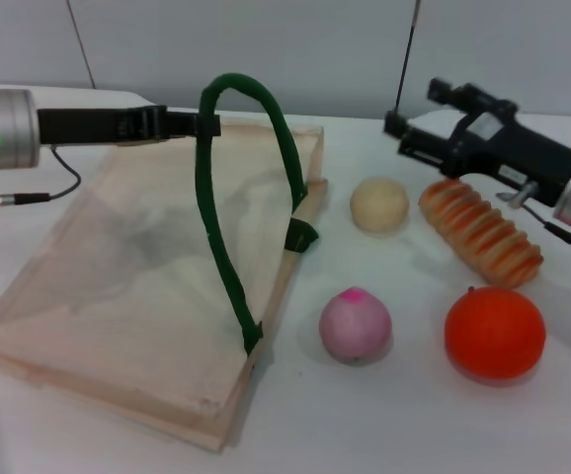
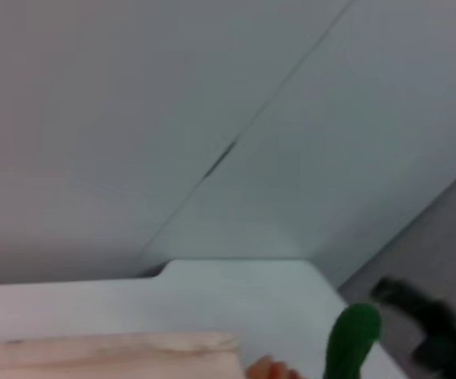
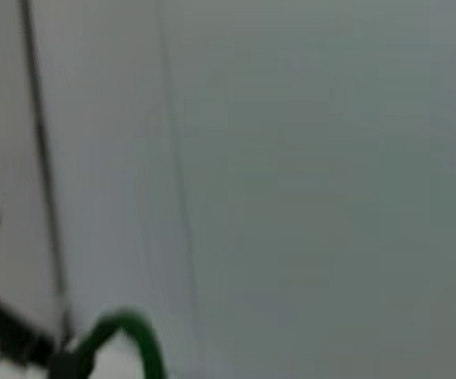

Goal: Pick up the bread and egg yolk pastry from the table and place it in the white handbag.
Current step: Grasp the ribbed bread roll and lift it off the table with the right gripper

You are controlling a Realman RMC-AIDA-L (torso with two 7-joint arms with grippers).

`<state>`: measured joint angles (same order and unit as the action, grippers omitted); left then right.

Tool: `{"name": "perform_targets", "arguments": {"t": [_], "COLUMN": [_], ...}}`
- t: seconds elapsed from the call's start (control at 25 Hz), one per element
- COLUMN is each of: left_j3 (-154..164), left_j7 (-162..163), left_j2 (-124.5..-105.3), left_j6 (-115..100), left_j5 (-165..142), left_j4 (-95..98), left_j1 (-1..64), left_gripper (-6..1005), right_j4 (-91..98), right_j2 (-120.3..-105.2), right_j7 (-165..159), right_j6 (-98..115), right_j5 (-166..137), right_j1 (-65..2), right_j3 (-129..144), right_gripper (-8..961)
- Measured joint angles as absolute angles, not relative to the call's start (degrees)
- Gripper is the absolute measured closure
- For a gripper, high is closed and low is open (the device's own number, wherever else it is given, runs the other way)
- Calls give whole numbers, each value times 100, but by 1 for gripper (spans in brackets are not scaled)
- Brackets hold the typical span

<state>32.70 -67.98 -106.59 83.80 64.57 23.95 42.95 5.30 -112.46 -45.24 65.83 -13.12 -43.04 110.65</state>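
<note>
Head view first: the white handbag (image 1: 137, 296) lies flat on the left half of the table (image 1: 404, 415), and one dark green handle (image 1: 228, 197) stands up from it in a tall arch. The left gripper (image 1: 206, 124) reaches in from the left edge at the arch's far left side and is clenched on the handle, holding it raised. To the right of the bag sits the egg yolk pastry (image 1: 379, 204), a pale cream ball. The bread (image 1: 480, 230), striped orange-brown and cream, lies just right of it, running from far left to near right. The right gripper (image 1: 414, 123) hangs above the far end of the bread, close to the pastry, touching neither as far as can be seen; its claw is parted. Nearer the robot rest a pink ball (image 1: 356, 325) and, to its right, an orange ball (image 1: 495, 333).

Left wrist view: mostly wall, with the green handle, a strip of the bag and a sliver of bread low down.

Right wrist view: blurred wall and the handle's arch.
</note>
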Motion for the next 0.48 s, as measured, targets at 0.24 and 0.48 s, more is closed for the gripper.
{"name": "perform_targets", "arguments": {"t": [0.24, 0.48], "left_j3": [3270, 3269], "left_j7": [-6903, -6953], "left_j2": [-10541, -10403], "left_j6": [8737, 9081], "left_j5": [7005, 7537], "left_j4": [2413, 2415], "left_j1": [4053, 3800], "left_gripper": [871, 871], "right_j4": [506, 475], "right_j2": [-11152, -11150], "right_j7": [-5169, -5663], "right_j6": [5960, 4859], "right_j5": [-2147, -2674], "right_j1": [-4512, -4669], "right_j3": [11067, 11065], "right_gripper": [127, 128]}}
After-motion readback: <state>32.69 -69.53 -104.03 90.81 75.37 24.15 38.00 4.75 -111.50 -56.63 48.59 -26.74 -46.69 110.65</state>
